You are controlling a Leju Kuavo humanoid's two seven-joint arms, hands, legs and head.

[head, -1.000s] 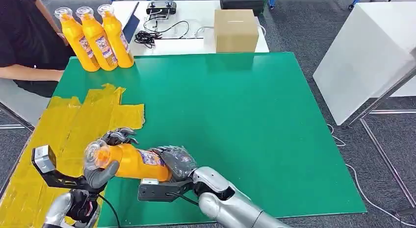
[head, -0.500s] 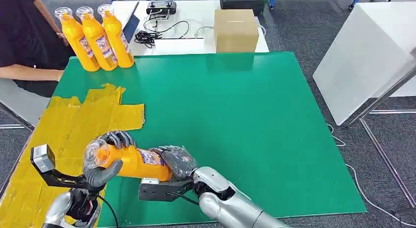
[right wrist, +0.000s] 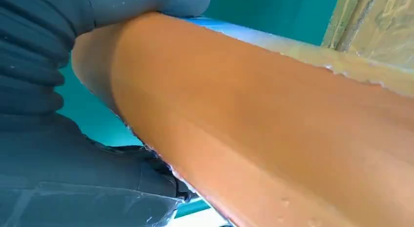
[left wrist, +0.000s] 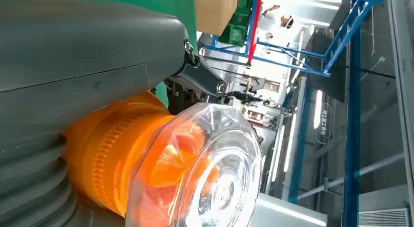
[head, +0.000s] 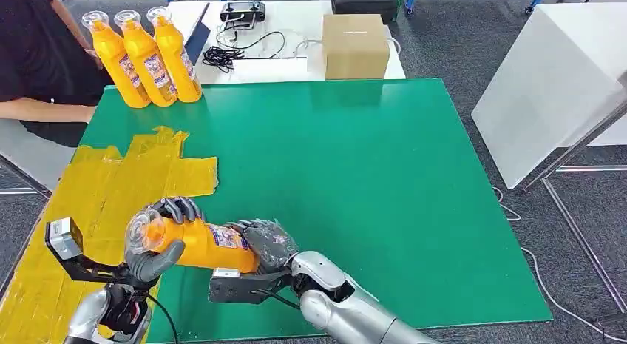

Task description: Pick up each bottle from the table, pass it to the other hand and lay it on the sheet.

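An orange bottle (head: 200,244) with a clear cap (head: 140,231) lies sideways above the table's near left part, held from both ends. My left hand (head: 159,237) wraps the neck below the cap, dark fingers over the top and thumb underneath. My right hand (head: 265,244) grips the bottle's base. In the left wrist view the cap (left wrist: 205,173) and orange neck (left wrist: 112,144) sit against my left hand (left wrist: 78,66). The right wrist view has the bottle's orange body (right wrist: 263,129) against my right hand (right wrist: 63,154). The yellow sheet (head: 103,189) lies on the left.
Three more orange bottles (head: 144,59) stand at the far left corner of the green table (head: 355,174), beside a seated person (head: 37,55). A cardboard box (head: 356,45) and cables (head: 236,52) lie on the white table behind. A white panel (head: 554,78) stands to the right.
My left hand's fingers have closed down over the bottle's neck since a second ago. The bottle and right hand have stayed in place.
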